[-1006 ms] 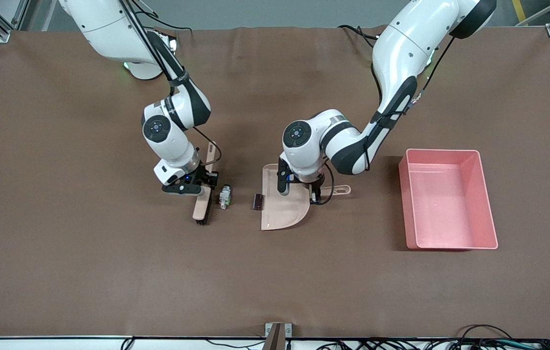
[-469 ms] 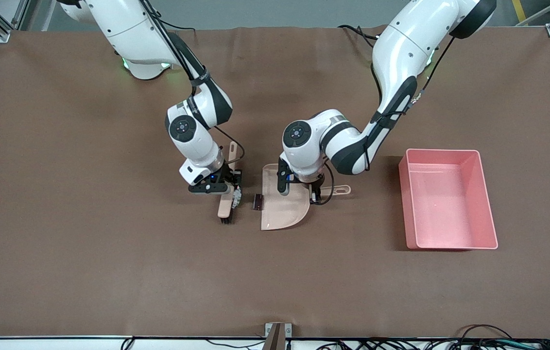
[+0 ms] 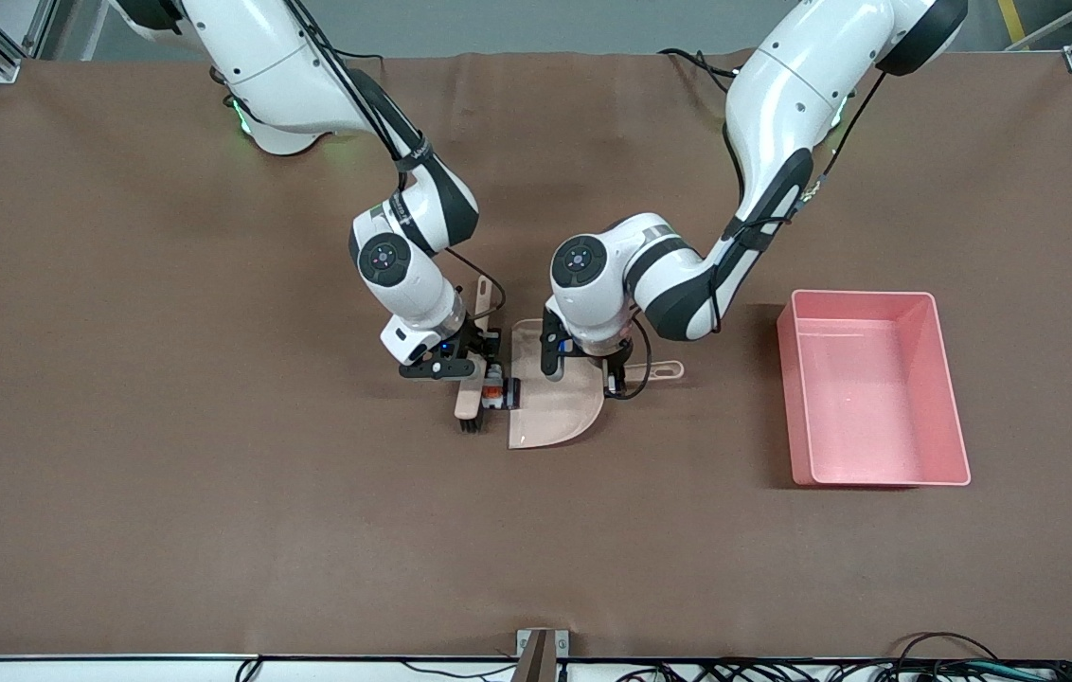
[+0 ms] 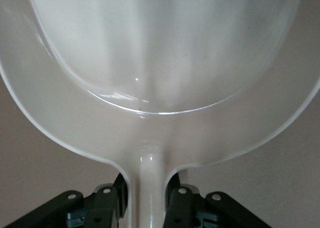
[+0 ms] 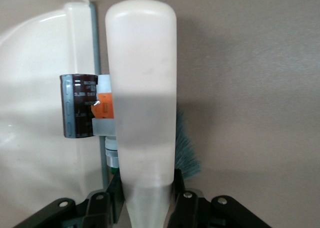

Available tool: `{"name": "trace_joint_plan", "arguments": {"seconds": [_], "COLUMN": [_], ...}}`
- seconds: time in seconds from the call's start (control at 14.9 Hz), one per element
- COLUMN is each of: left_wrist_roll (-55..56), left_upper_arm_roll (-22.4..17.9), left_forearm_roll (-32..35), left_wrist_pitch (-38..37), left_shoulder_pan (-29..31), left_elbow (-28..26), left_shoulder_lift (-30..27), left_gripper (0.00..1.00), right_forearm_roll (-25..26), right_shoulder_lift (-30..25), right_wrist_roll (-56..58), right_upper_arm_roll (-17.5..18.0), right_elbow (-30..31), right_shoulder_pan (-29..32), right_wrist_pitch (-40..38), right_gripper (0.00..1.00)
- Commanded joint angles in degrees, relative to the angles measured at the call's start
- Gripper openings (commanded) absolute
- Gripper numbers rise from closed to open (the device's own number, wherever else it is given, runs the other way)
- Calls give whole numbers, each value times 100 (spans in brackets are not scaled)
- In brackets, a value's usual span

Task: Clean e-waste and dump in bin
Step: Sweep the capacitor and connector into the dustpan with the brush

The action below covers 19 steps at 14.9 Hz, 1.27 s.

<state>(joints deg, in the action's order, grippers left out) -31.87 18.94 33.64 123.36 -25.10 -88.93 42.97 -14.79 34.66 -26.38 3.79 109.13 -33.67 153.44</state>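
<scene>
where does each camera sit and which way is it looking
Front view: high across the table, facing both arm bases; shows both arms, the dustpan, brush and pink bin.
Left wrist view: on the left arm's wrist, looking along its gripper shut on the dustpan's handle.
Right wrist view: on the right arm's wrist, looking along its gripper shut on the brush, e-waste at the dustpan's edge.
All three views show the dustpan.

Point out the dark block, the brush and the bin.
dark block (image 5: 78, 106): right wrist view, middle of its side.
brush (image 5: 142, 78): right wrist view, back of its head.
bin (image 3: 939, 379): front view, its side wall.
</scene>
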Motion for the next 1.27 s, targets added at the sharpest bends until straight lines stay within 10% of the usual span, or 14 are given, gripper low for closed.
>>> {"name": "trace_joint_plan", "arguments": {"seconds": [0.0,1.21], "left_wrist_roll": [-65,-74], "left_upper_arm_roll": [-13,-13], "left_forearm_roll": [72,99], "left_wrist_pitch": [-93,-93], "left_shoulder_pan": [-47,5], "left_elbow": [77,77], "left_shoulder_lift": [89,45], "left_gripper": [21,21], "right_forearm_roll": [-182,-586], "right_shoulder_lift": [102,269], "right_wrist_roll": [36,-25], "right_upper_arm_roll": [122,113], "right_elbow": [-190,-718], "right_shoulder_pan": [-17,-343], "right_wrist_pitch": [-51,-534], "right_gripper": [0,0]}}
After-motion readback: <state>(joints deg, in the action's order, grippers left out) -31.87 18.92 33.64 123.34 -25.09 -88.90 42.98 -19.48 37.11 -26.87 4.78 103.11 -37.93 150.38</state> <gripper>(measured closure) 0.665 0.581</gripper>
